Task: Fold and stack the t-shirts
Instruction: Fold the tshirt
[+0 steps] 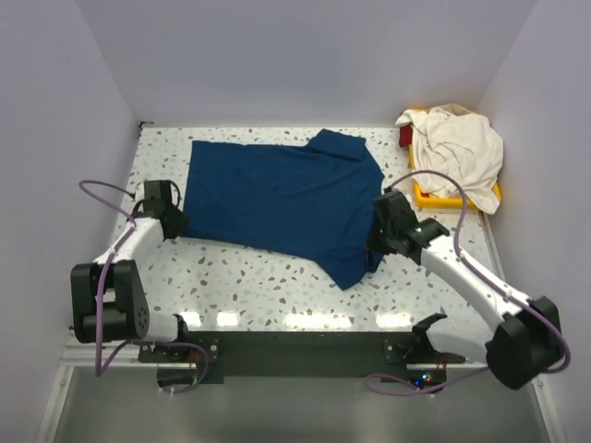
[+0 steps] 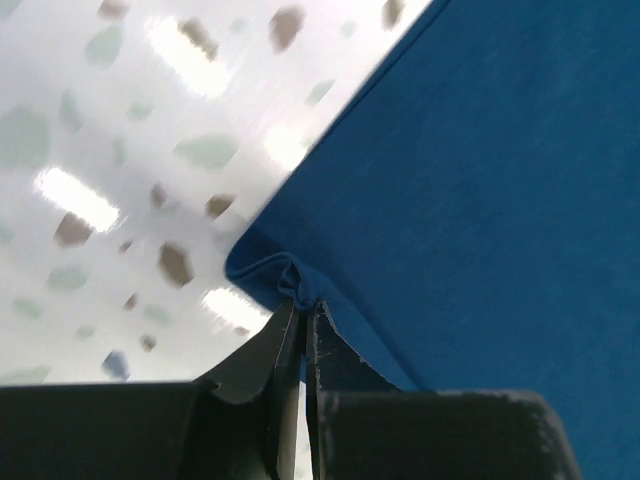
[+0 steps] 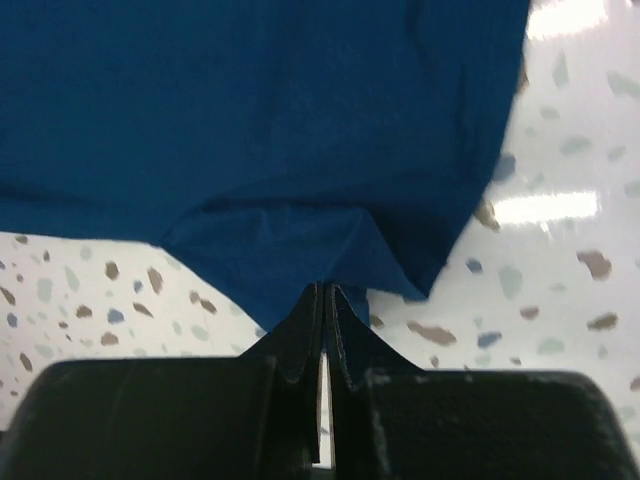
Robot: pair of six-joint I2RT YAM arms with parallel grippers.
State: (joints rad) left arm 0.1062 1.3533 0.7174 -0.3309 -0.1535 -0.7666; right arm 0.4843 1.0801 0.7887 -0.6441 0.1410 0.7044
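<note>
The navy t-shirt (image 1: 277, 198) lies spread on the table (image 1: 259, 286). The left gripper (image 2: 303, 308), held low, pinches its near corner. The right gripper (image 3: 325, 292), arm stretched inward, is clamped on the opposite edge.

Speckled table (image 1: 259, 286) bears navy t-shirt (image 1: 277, 198) and, seemingly, yellow tray (image 1: 439, 198).

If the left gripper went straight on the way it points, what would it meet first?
The navy shirt: the left gripper is shut on its corner, and only more of that cloth lies ahead, as far as the wrist view shows.
</note>
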